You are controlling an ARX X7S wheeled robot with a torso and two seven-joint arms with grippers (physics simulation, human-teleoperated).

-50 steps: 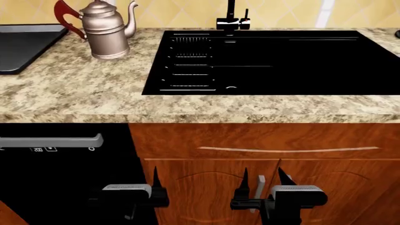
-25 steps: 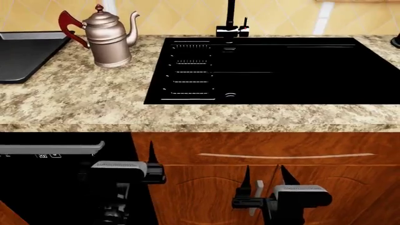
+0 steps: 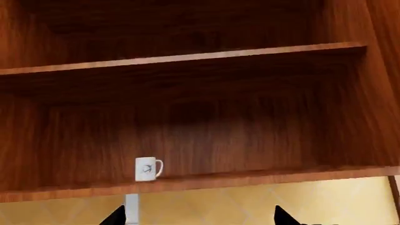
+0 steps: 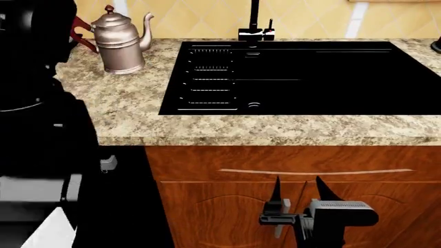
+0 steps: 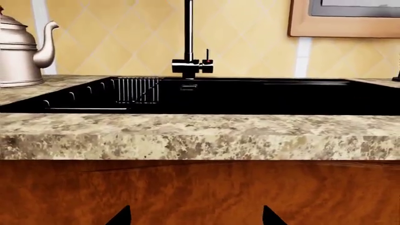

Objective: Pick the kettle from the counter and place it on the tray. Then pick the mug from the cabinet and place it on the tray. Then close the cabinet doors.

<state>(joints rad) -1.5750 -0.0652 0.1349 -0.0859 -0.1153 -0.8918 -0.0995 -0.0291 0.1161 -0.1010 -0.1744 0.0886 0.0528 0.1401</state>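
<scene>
We are judging the kettle step as just starting: the ribbed copper-pewter kettle (image 4: 121, 42) is standing untouched on the speckled granite counter (image 4: 131, 116), left of the glossy black sink panel (image 4: 310, 77). The small white mug (image 3: 147, 168) is sitting on the wooden cabinet shelf (image 3: 206, 180). Left gripper (image 3: 198, 218) and right gripper (image 4: 298, 192) are both hanging spread and empty. Next, we need a reach to the kettle's dark red handle (image 4: 81, 31).

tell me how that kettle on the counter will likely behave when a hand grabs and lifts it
The kettle looks rigid metal, so it should hold its shape. It stands tall on a modest base, so a sideways nudge could tip it. Its red handle sits off to one side, so lifted there it would probably swing spout-down. The ribbed body looks smooth and possibly slippery.
</scene>
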